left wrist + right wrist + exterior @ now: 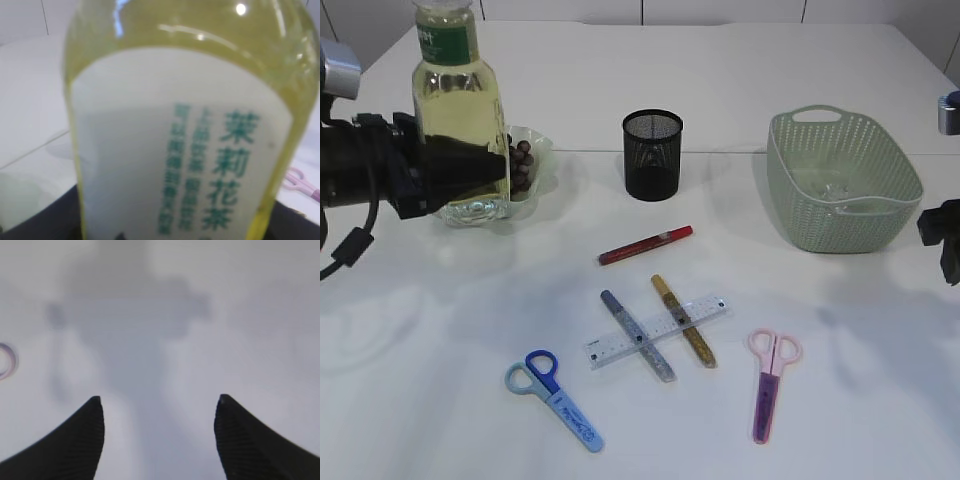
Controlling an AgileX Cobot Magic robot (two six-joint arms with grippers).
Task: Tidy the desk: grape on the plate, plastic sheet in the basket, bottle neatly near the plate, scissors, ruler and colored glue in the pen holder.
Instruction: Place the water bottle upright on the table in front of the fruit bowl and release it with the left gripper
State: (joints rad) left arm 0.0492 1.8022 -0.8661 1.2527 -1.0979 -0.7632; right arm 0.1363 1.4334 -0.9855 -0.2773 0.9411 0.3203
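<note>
My left gripper is shut on the lower body of an upright bottle of yellow-green tea, at the table's left. Its white label fills the left wrist view. Right behind the bottle sits the clear plate holding the dark grape. On the table's middle lie a red glue, a silver glue and a gold glue crossed with the clear ruler. Blue scissors and pink scissors lie nearer the front. My right gripper hangs open over bare table.
The black mesh pen holder stands behind the glues. A pale green basket sits at the back right, with something faint and clear in its bottom. The right arm shows at the right edge.
</note>
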